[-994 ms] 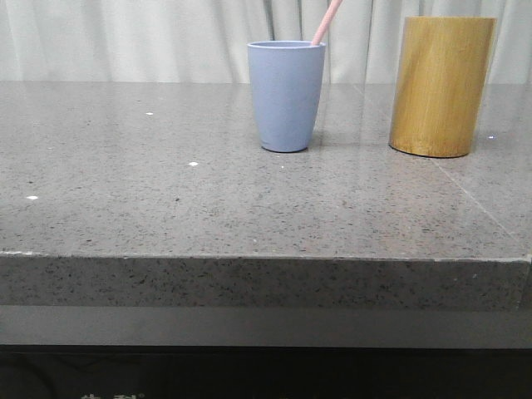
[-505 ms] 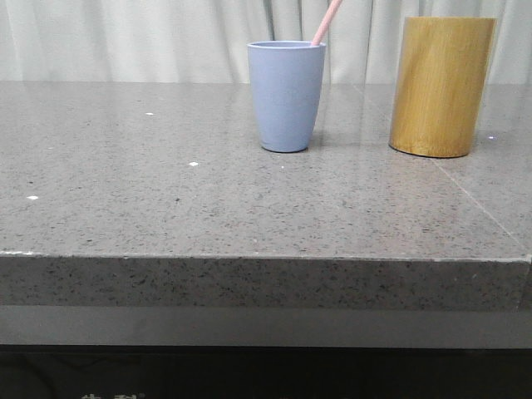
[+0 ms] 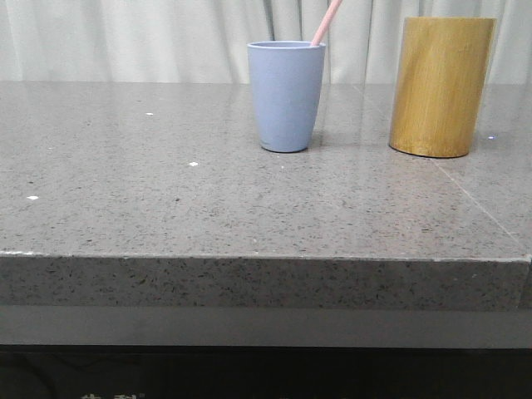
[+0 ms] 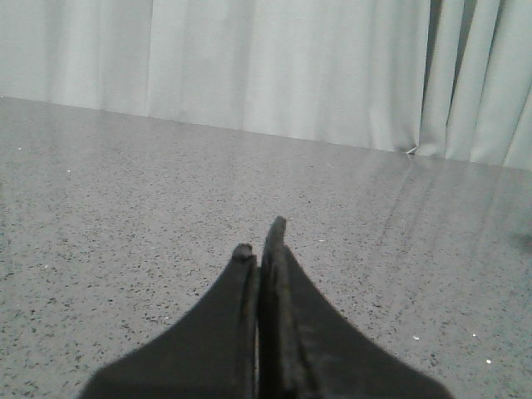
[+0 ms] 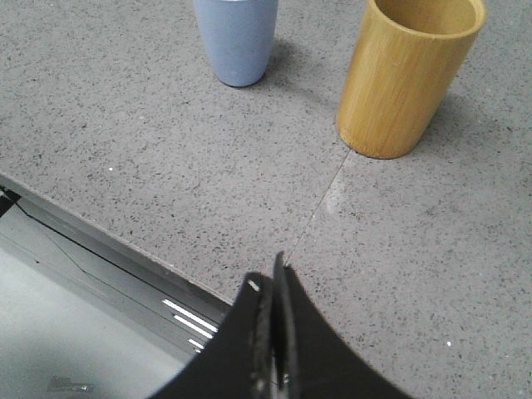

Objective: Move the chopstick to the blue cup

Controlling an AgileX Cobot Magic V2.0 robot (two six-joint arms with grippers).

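Note:
The blue cup stands upright at the back middle of the grey stone table. A pale pink chopstick sticks out of it, leaning to the right. The cup's lower part also shows in the right wrist view; the chopstick is out of that view. My left gripper is shut and empty, low over bare table. My right gripper is shut and empty, above the table's front edge, well short of the cup. Neither gripper shows in the front view.
A tall tan bamboo cylinder stands to the right of the blue cup; it looks empty from the right wrist view. The table's front edge drops off. A white curtain hangs behind the table.

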